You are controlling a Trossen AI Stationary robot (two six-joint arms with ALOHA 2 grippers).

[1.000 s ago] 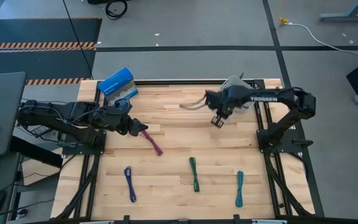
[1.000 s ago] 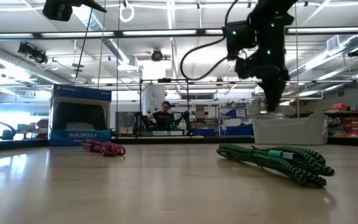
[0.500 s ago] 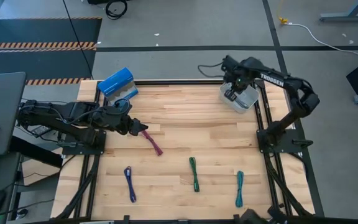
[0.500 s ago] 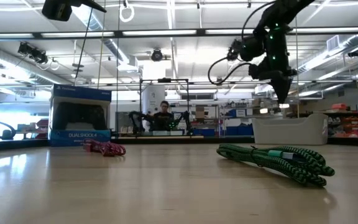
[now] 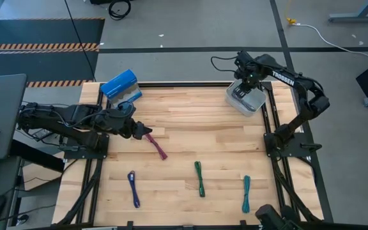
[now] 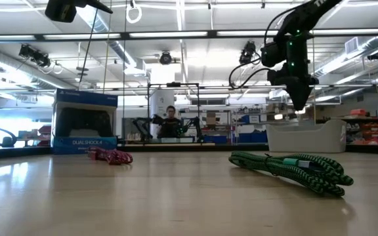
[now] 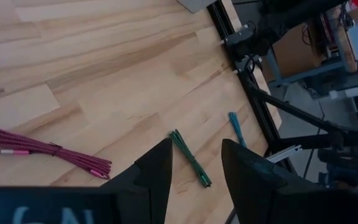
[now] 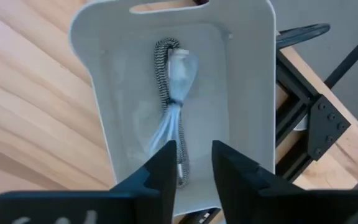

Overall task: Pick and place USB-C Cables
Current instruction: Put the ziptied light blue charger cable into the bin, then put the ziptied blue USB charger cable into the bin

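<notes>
- Wooden slatted table (image 5: 190, 128): left hand (image 5: 147, 135) is held high near its left edge, fingers parted, holding nothing, beside the maroon coiled cable (image 5: 159, 149).
- Purple-blue cable (image 5: 133, 188), green braided cable (image 5: 199, 178) and teal cable (image 5: 246, 193) lie apart along the front.
- Right hand (image 5: 246, 86) hovers over the clear grey plastic tray (image 5: 255, 104), fingers parted, empty; the grey cable (image 8: 165, 74) and light-blue cable (image 8: 166, 130) lie inside.

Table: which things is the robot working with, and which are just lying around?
For the job: maroon cable, purple cable, green cable, teal cable, grey cable and light-blue cable in the tray, right gripper above it, left gripper near the maroon one.
Just there: blue box, person far behind.
</notes>
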